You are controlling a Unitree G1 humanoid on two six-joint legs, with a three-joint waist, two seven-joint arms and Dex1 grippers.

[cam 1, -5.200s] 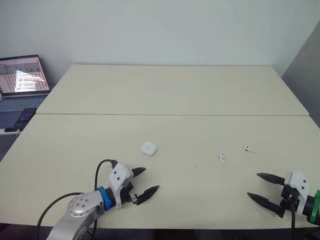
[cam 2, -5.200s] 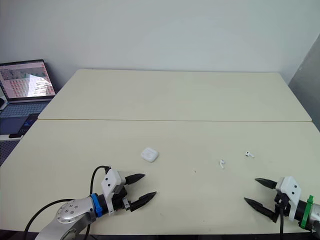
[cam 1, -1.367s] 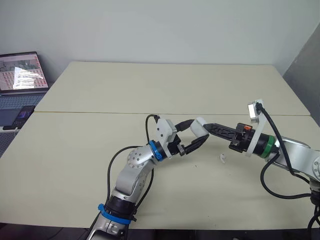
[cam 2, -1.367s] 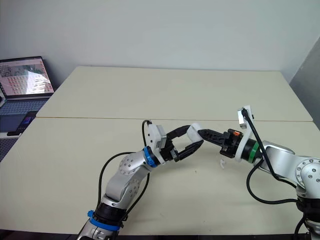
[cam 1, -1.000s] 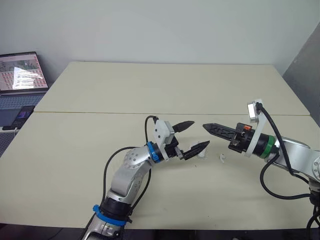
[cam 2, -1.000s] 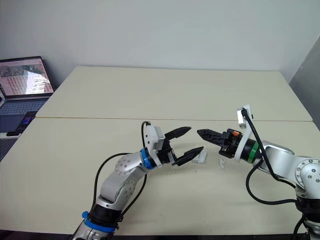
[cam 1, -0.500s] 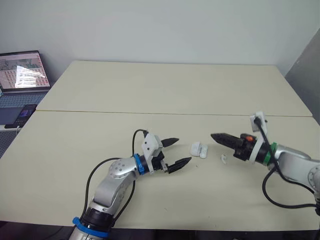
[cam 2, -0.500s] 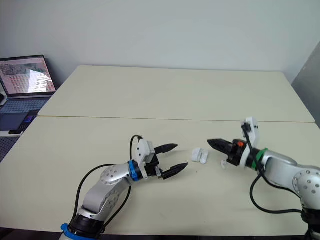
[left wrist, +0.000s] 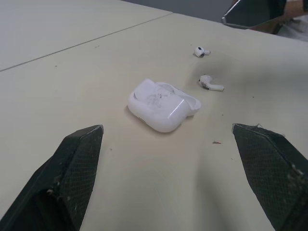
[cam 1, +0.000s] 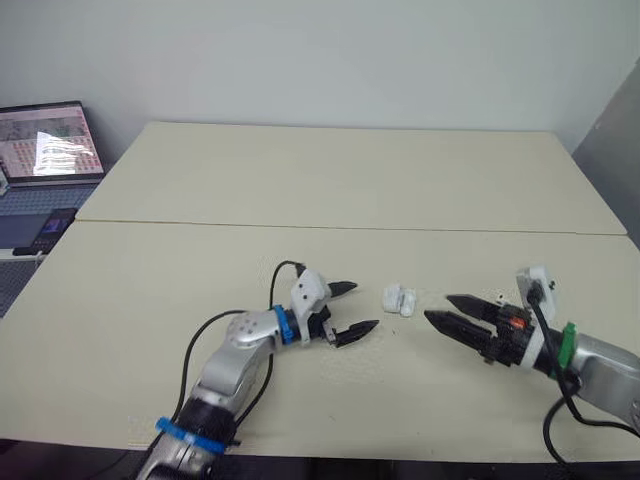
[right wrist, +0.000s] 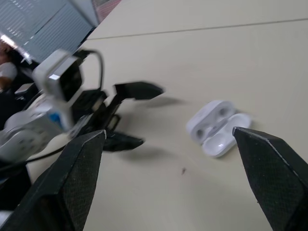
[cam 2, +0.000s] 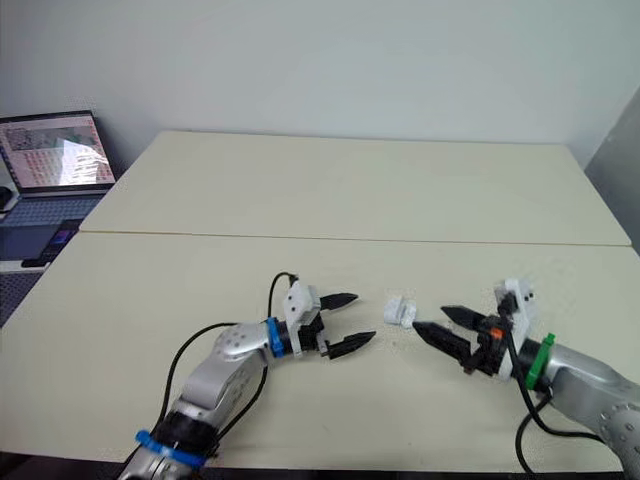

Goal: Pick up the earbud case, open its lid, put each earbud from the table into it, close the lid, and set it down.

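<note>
Currently the earbud case (cam 1: 398, 298) lies lid-open on the tabletop (cam 1: 300, 190), at two o'clock from the left fingers (cam 1: 358, 330) and ten o'clock from the right fingers (cam 1: 468, 303); both pairs spread wide, empty.

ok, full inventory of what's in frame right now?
table: 2 tops butted edge to edge, cream, spanning the scene
earbud case: 1, white, lying open on the near top between the two grippers, both wells empty
earbuds: 2, white, loose on the table past the case from the left gripper, apart from each other and from the case
laptop: 1, grey, screen lit, off the table's far left corner
phone: 1 (looks like one), dark, in front of the laptop
left gripper: 1, black fingers, open, pointed at the case, not touching it
right gripper: 1, black fingers, open, on the case's other side, not touching it
</note>
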